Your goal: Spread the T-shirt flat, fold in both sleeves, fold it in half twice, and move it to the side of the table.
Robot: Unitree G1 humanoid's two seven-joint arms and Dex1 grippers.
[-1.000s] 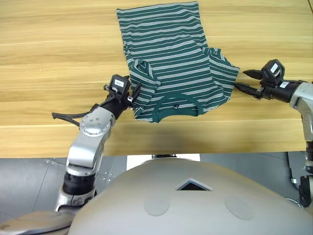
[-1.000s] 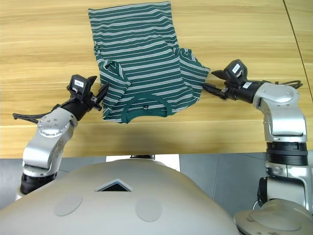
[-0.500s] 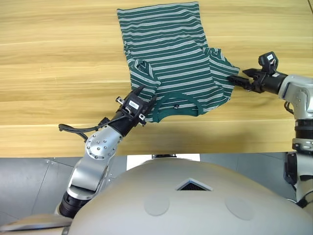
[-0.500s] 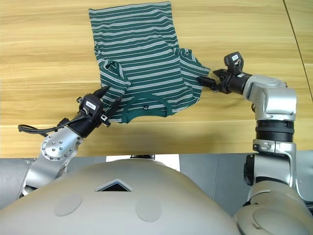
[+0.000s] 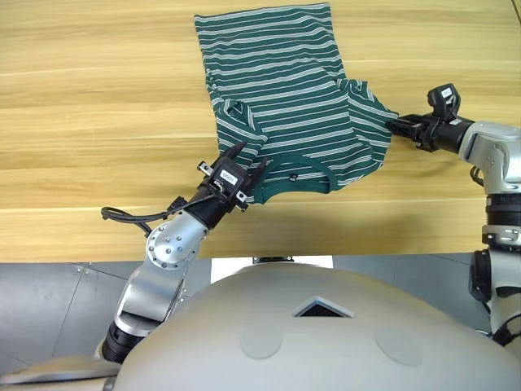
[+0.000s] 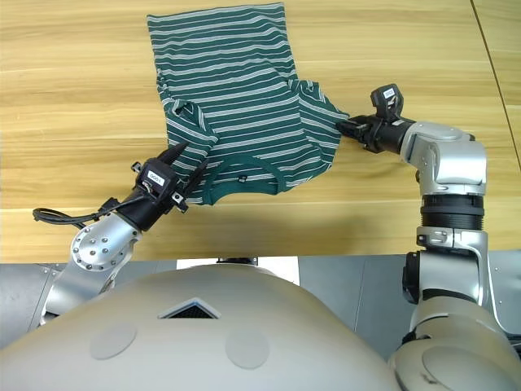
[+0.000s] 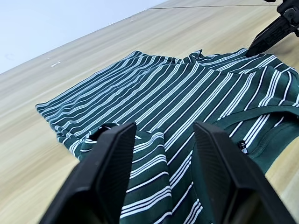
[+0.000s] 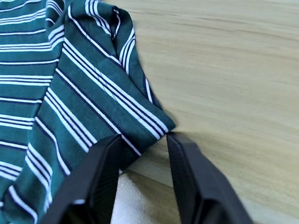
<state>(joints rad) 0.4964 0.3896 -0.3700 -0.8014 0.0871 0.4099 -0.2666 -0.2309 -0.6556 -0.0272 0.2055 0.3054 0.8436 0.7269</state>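
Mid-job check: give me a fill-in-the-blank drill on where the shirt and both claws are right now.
1. The green T-shirt with white stripes lies on the light wooden table, its collar pointing ____ the robot.
2. The left claw is ____, at the shirt's near edge beside the collar.
3. The right claw is open, with the hem of a ____ between its fingers.
Missing words: toward; open; sleeve.

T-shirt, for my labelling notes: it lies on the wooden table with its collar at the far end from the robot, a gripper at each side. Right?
No: the collar of the T-shirt is at the near end, toward the robot, as the left eye view shows. The rest stands.
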